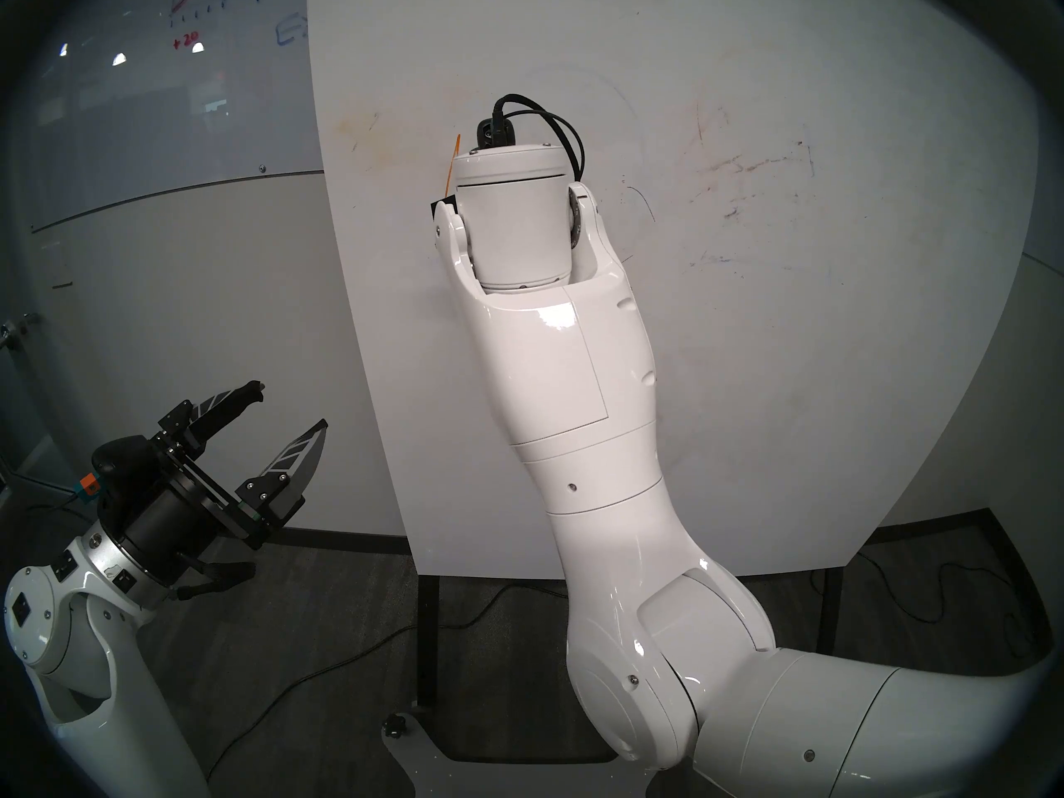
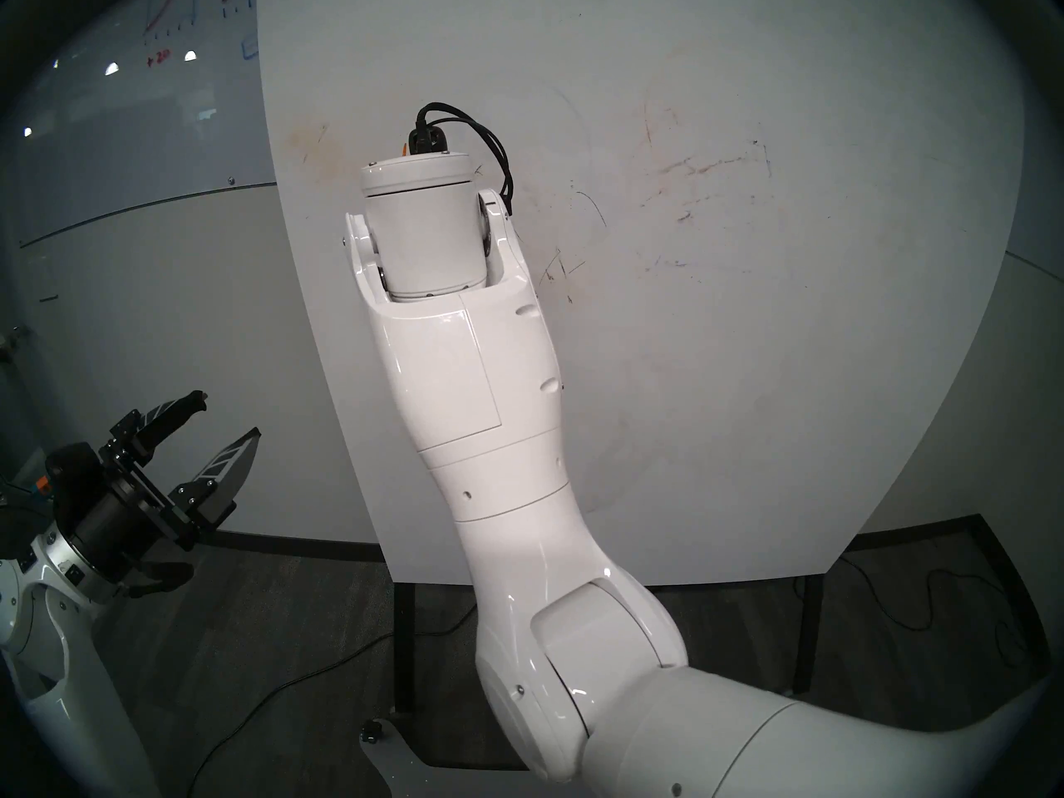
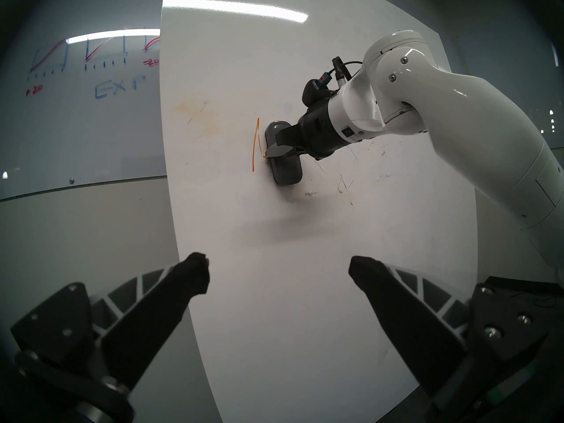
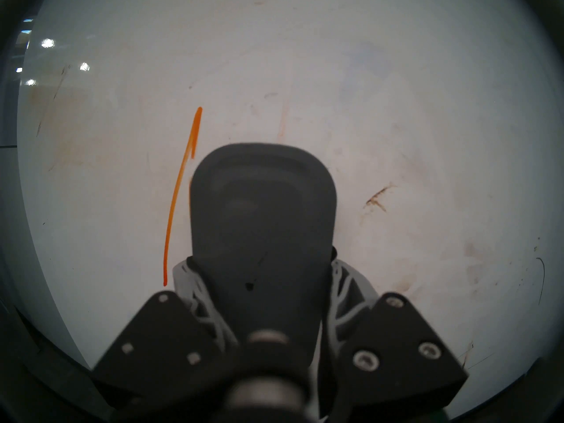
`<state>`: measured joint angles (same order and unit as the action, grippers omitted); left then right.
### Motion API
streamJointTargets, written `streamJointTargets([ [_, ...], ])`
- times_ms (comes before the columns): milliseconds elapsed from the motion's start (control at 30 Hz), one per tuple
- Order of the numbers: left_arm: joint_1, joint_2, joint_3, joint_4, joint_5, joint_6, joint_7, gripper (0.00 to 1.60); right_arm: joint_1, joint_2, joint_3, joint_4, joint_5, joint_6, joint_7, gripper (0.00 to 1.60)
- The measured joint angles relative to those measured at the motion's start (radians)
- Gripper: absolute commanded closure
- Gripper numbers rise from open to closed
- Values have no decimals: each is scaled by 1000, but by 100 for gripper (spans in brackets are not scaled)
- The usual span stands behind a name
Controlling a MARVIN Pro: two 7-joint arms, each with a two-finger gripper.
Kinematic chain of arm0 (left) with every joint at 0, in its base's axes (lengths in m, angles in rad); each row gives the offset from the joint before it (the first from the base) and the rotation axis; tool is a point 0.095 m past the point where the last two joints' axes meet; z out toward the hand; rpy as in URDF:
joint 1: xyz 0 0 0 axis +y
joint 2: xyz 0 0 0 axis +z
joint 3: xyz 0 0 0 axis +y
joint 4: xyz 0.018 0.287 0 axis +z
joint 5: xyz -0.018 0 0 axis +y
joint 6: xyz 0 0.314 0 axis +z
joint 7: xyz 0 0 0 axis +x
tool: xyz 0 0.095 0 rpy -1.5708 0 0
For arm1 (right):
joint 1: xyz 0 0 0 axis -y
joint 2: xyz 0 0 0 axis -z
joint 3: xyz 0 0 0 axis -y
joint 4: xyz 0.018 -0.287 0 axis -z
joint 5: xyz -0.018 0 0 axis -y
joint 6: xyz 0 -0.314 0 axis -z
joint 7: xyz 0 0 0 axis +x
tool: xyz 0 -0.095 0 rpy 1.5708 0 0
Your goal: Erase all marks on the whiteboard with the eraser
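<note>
The whiteboard [image 1: 748, 405] stands upright in front of me. My right gripper [image 4: 262, 263] is shut on the dark grey eraser [image 4: 262, 214], whose face rests flat on the board. In the left wrist view the eraser [image 3: 283, 156] sits just right of a long thin orange stroke [image 3: 255, 144], also clear in the right wrist view [image 4: 180, 199]. Faint dark scratches [image 1: 748, 175] and a brownish smudge [image 1: 357, 129] lie to either side. From the head my right wrist hides the eraser. My left gripper [image 1: 288, 411] hangs open and empty at the lower left, off the board.
A glossy glass board [image 1: 173, 60] with red and blue graph drawings is on the wall behind, at upper left. The whiteboard's black legs [image 1: 426, 635] stand on dark carpet. Black cables [image 1: 288, 687] trail across the floor.
</note>
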<state>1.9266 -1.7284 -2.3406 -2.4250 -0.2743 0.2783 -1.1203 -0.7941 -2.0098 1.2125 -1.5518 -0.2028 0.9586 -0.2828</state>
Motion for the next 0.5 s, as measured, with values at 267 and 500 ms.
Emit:
streamJointTargets([
  [267,0,0,0,0,0,0,0,0,6,0,0,8,1,0,-7,160],
  [500,0,0,0,0,0,0,0,0,3,0,-4,5,1,0,-9,160],
])
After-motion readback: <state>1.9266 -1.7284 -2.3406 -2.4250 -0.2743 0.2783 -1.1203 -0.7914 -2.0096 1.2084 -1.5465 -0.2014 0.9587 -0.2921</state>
